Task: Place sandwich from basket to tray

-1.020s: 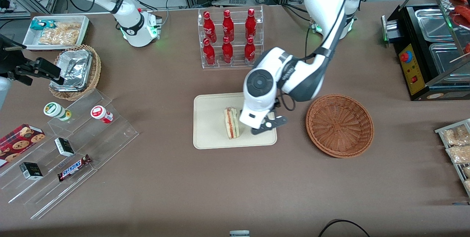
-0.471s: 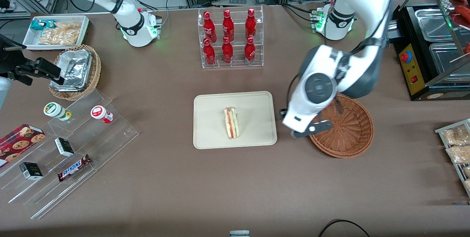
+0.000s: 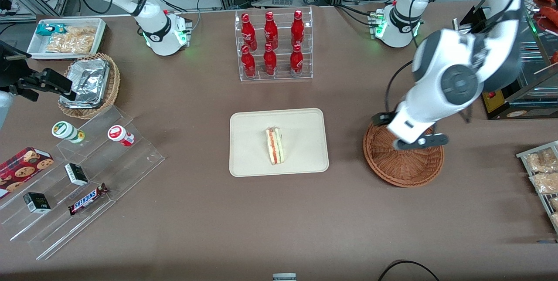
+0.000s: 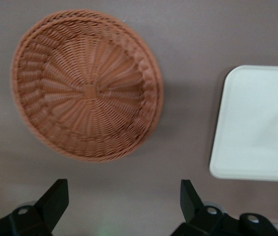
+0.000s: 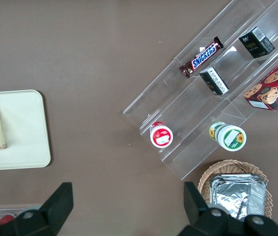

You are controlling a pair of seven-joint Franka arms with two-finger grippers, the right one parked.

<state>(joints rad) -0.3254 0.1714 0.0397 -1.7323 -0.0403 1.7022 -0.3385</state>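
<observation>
Hovering above the wicker basket (image 3: pixel 403 163), the claw (image 4: pixel 124 206) is spread and holds nothing, as its wrist camera shows; the sandwich (image 3: pixel 275 145) rests on the tray (image 3: pixel 301 124).

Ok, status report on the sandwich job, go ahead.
Gripper open and empty, above the basket. Sandwich lying on the tray. Basket empty. Nothing in the way.
</observation>
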